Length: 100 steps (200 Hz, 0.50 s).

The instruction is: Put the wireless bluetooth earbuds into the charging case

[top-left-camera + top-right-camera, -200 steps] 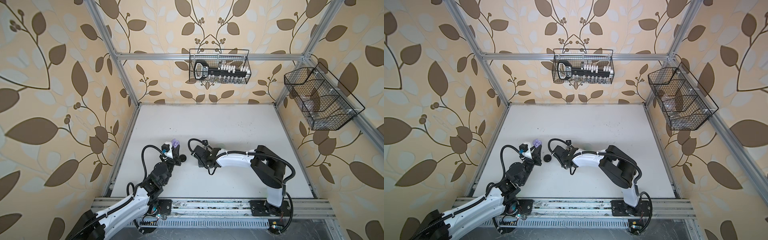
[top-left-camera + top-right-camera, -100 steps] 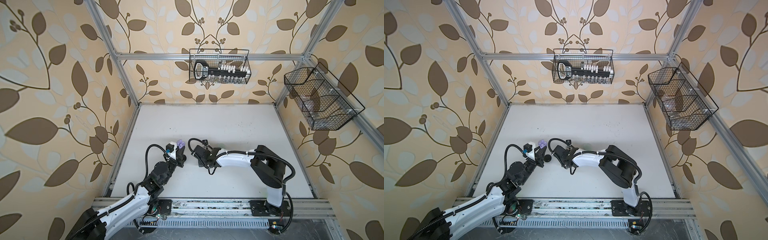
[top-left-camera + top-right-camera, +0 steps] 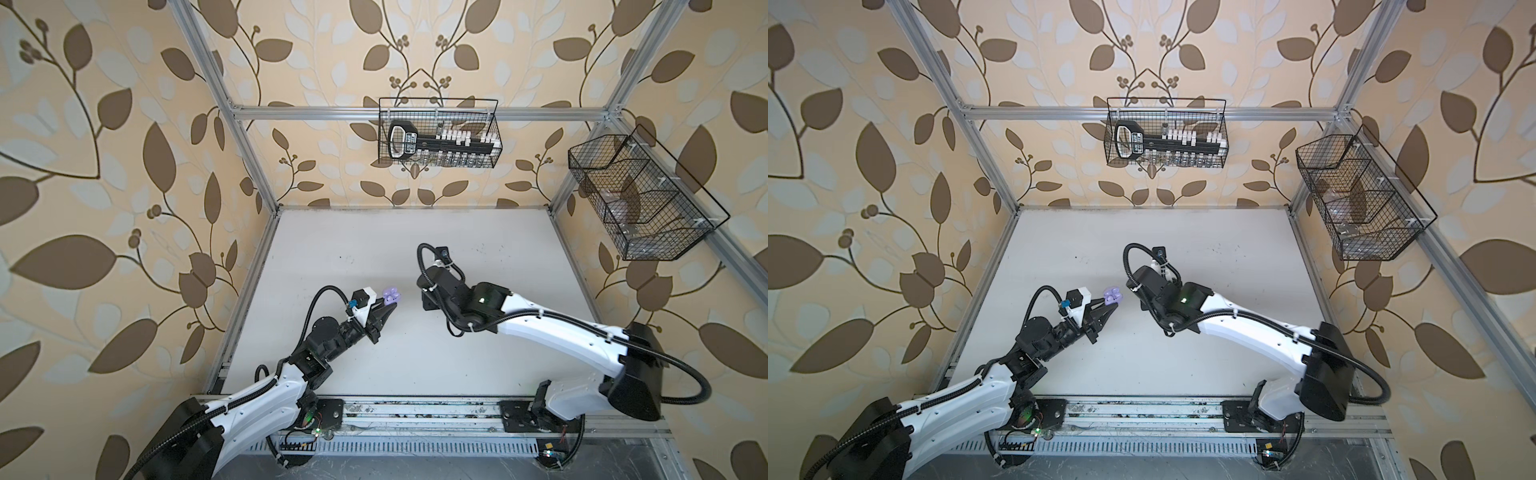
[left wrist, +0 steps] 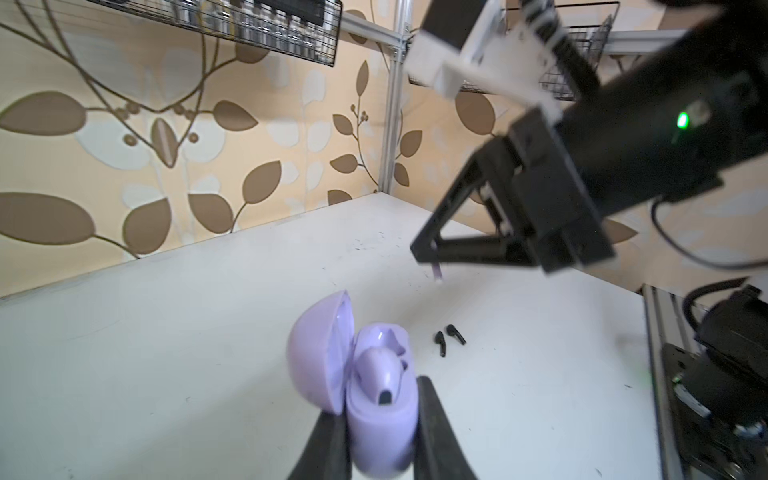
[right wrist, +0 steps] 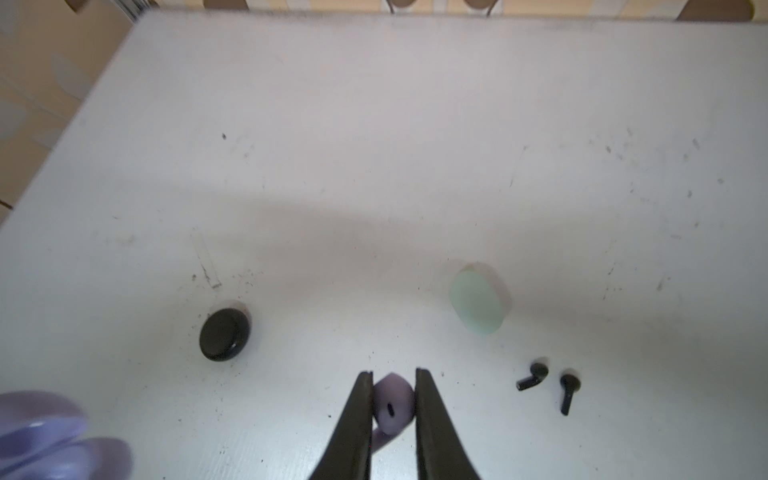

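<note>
Above the middle of the white matte worktop [image 3: 374,249], scuffed and speckled with dark marks, the left gripper [image 3: 388,306] is clamped on a smooth, rounded lavender charging case [image 3: 391,296] with its lid hinged open. The left wrist view shows its black fingers [image 4: 432,415] pressing the case body from both sides, with one seated lavender earbud [image 4: 380,374] already in a well.

Just beside it, toward the right edge, the right gripper [image 5: 394,374] pinches a tiny lavender stemmed earbud [image 5: 392,405] between its tapered black fingertips, off the surface and apart from the case.

Lying on the worktop are a glossy black round case [image 5: 224,334], a closed pale mint oval case [image 5: 478,301] and two black stemmed earbuds [image 5: 532,376] side by side near the mint one.

From the grippers to the far edge and both far corners the worktop is open, as is the strip along the right edge.

Compared with a second ago, both grippers have shifted toward the right edge, and the right wrist sits further toward the far edge. The black round case, visible then in both top views, is now hidden there.
</note>
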Each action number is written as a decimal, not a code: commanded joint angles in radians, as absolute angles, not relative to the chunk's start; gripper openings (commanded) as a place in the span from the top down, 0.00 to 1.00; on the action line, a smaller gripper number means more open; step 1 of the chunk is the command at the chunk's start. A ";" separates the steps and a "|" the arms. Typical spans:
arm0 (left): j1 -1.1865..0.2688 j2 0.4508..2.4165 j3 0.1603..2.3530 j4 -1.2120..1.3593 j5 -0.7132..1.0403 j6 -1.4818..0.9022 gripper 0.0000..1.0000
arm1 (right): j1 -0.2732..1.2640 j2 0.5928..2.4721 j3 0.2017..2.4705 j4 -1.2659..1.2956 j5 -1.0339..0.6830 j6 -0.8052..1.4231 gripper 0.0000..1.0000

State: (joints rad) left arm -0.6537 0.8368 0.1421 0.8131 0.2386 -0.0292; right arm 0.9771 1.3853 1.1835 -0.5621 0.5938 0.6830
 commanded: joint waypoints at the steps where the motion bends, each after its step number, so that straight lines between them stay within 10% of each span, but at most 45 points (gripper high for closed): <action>1: -0.652 0.843 0.189 0.925 0.373 -0.038 1.00 | 1.003 1.287 1.110 -0.480 0.694 0.534 0.81; 100: -0.653 0.960 0.226 1.016 0.524 -0.093 1.00 | 1.063 1.034 0.862 -0.010 0.663 0.254 0.88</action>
